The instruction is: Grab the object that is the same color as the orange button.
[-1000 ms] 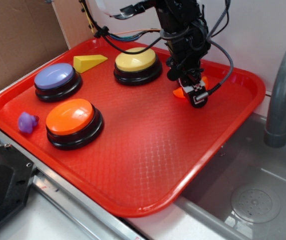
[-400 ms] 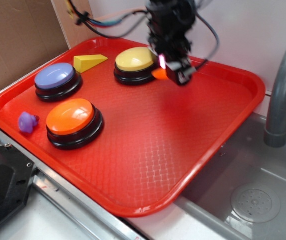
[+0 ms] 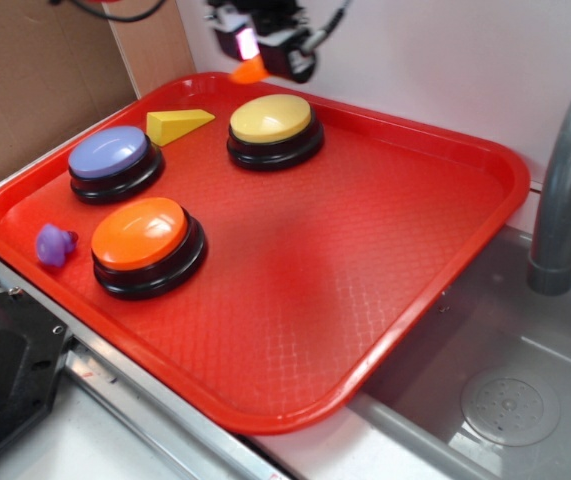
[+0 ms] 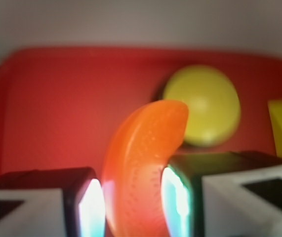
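The small glossy orange plastic crescent (image 4: 143,163) sits pinched between the two fingers (image 4: 89,207), its long axis running up out of the grip and its tip curling toward the yellow-topped button (image 4: 202,104). The gripper (image 3: 255,55) hangs high over the far edge of the red plastic tray (image 3: 395,300), well apart from the large domed orange button (image 3: 143,235).

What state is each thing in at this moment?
gripper: shut on the orange slice, raised above the tray's far edge.
orange slice: held between the fingers, off the tray.
orange button: resting on the tray, untouched.
yellow button: on the tray.
purple button: on the tray.
yellow wedge: lying on the tray.
small purple piece: on the tray.
red tray: flat beside the sink.
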Available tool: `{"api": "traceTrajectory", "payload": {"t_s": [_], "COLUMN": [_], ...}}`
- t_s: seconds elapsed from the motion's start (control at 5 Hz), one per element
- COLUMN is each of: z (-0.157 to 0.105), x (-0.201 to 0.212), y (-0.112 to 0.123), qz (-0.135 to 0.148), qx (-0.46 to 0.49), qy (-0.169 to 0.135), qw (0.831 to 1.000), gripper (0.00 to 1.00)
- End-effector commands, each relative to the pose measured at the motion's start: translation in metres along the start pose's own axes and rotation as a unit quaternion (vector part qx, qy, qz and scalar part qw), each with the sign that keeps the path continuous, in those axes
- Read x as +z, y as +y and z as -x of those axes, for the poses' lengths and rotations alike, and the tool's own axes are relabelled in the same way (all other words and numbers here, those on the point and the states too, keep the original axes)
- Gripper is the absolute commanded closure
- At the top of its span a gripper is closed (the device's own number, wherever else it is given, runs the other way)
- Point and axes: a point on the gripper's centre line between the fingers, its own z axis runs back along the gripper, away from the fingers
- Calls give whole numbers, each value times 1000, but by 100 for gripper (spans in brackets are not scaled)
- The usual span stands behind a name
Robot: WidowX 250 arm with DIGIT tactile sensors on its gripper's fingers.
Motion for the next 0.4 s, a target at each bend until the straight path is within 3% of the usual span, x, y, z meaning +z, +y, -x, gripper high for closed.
{"api": "traceTrajectory", "payload": {"t_s": [0.0, 0.2], "z": [32, 34], "x": [27, 30], "y": [13, 15], "qz": [0, -17], "qx": [59, 60], "qy": [-13, -7], "qw": [998, 998], "gripper": [100, 100]}}
